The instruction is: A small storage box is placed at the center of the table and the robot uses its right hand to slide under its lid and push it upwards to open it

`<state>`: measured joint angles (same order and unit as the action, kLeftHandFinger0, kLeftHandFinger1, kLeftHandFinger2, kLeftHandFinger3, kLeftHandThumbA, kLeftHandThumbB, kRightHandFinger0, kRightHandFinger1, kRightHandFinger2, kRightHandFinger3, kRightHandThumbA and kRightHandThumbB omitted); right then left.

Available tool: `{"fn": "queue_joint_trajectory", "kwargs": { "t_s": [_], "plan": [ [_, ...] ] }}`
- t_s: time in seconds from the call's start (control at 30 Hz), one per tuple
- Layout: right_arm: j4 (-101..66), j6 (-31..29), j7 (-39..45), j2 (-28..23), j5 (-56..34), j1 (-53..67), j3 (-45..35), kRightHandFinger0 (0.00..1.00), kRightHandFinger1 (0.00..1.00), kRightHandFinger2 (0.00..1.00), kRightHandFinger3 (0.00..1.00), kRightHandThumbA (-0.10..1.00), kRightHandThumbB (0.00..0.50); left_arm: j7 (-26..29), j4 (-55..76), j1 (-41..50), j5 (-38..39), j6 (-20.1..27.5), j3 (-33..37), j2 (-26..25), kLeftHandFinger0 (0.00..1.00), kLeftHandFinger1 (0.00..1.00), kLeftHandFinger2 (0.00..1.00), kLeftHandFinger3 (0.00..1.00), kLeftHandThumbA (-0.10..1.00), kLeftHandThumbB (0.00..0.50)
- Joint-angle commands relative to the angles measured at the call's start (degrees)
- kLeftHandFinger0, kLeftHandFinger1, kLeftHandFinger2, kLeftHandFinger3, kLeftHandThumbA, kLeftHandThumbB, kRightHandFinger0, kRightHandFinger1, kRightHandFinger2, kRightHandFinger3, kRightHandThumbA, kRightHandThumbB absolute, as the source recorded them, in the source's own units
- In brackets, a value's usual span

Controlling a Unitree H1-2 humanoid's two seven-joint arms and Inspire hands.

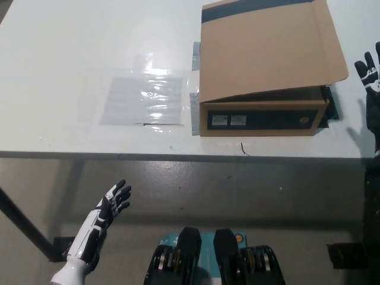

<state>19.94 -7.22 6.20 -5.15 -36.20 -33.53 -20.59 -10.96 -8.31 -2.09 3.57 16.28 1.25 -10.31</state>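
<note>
Black right hand [371, 74], fingers spread and empty, hovers just right of the storage box [264, 116], level with its raised lid [270, 47] edge; white left hand [113, 202] rests open, far lower left.

Clear plastic sheet [144, 100] on white table [59, 47]
</note>
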Motion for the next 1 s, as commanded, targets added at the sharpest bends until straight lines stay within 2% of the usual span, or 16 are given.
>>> {"fn": "queue_joint_trajectory", "kwargs": {
  "t_s": [0.0, 0.17, 0.53, 0.73, 0.87, 0.97],
  "plan": [
    [-0.07, 0.52, 1.76, 0.1, -2.49, -3.58, -0.41, 1.0, 1.0, 1.0, 1.0, 1.0, 0.287, -0.39, 0.44, -0.72, 0.74, 2.03, -0.14, 0.01, 1.0, 1.0, 1.0, 1.0, 1.0, 0.351],
    [0.47, 0.68, 2.59, 0.58, -3.41, -3.57, -0.03, 1.0, 1.0, 1.0, 1.0, 1.0, 0.306, -0.59, 0.9, -0.61, 0.81, 1.89, -0.08, -0.15, 1.0, 1.0, 1.0, 1.0, 1.0, 0.341],
    [-1.08, 2.31, 2.23, 2.83, -3.15, -2.98, 1.48, 1.0, 1.0, 1.0, 1.0, 1.0, 0.278, -0.32, 0.76, -0.7, 0.56, 2.09, -0.15, 0.0, 1.0, 1.0, 1.0, 1.0, 1.0, 0.35],
    [-1.02, 2.18, 1.9, 3.47, -2.81, -2.59, 1.95, 1.0, 1.0, 1.0, 1.0, 1.0, 0.302, -0.62, 0.87, -0.7, 0.61, 1.82, 0.01, -0.16, 1.0, 1.0, 1.0, 1.0, 1.0, 0.344],
    [-0.76, 2.59, 1.36, 4.05, -3.2, -2.84, 1.84, 1.0, 1.0, 1.0, 1.0, 1.0, 0.295, -0.48, 0.85, -0.79, 0.72, 1.75, -0.11, -0.05, 1.0, 1.0, 1.0, 1.0, 1.0, 0.361],
    [0.51, 2.48, 1.66, 4.28, -3.52, -3.21, 1.55, 1.0, 1.0, 1.0, 1.0, 1.0, 0.289, -0.68, 0.36, -0.9, 0.97, 2.37, -0.14, -0.12, 1.0, 1.0, 1.0, 1.0, 1.0, 0.356]
  ]
}}
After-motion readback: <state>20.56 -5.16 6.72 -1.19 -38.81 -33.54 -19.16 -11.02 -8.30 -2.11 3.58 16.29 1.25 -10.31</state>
